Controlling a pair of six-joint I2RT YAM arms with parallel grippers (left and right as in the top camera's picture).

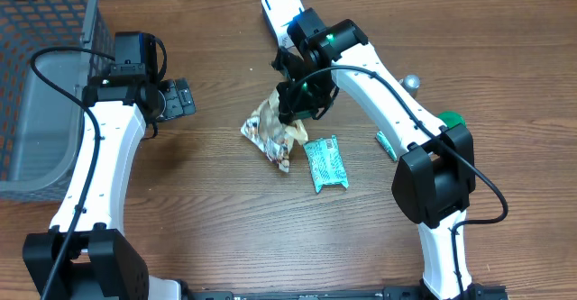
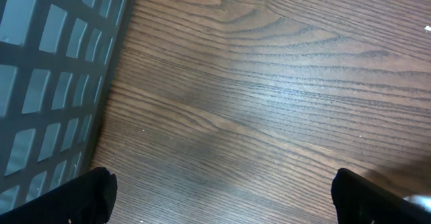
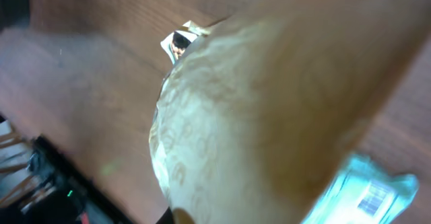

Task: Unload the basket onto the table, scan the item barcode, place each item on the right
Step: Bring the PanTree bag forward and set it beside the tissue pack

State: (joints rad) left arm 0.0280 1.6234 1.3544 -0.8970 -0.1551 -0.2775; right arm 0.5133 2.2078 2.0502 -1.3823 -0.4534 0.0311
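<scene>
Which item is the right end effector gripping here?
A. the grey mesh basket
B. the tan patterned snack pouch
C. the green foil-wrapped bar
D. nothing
B: the right end effector is shut on the tan patterned snack pouch, which fills the right wrist view; the green foil-wrapped bar lies free beside it.

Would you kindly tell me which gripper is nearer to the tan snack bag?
Right. The right gripper is shut on the snack bag at its top; the left gripper hangs open beside the basket, well off to the bag's left.
</scene>
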